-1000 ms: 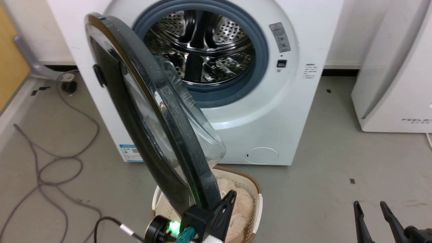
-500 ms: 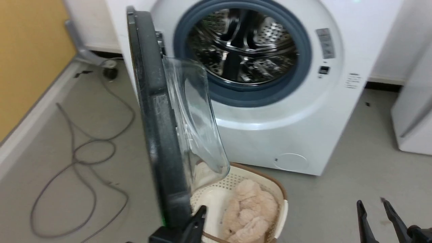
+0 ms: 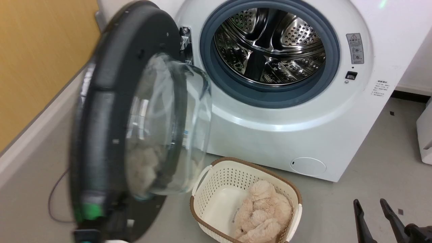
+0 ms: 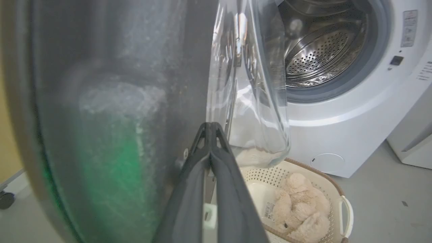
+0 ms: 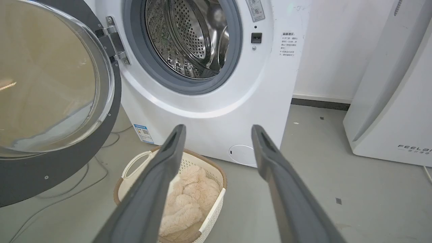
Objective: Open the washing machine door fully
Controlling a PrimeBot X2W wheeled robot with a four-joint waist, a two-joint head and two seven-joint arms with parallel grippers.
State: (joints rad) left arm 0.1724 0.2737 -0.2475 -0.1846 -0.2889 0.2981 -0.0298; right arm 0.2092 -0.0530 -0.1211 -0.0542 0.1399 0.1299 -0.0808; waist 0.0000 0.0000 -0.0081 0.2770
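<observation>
The door (image 3: 101,118) hangs from the hinge at the left side of the washing machine (image 3: 287,135), swung well out with its glass bowl facing the drum side, though probably not yet at full travel. The left tool (image 4: 210,126) is closed tip to tip on nothing and merely leans on the door's inner ring. With no grip, it could skid off the glossy ring or onto the glass, and the door might drift back. A hard shove could bang the door into the yellow wall (image 3: 33,67) left of the machine. The right tool (image 5: 218,127) hangs open and empty, well in front of the machine. Just in front of the machine sits a basket (image 3: 216,175) with a fluffy cloth (image 3: 263,209) — near the arm's path — and a cable (image 3: 50,202) lies on the floor to its front left, a snag for the wheels.
</observation>
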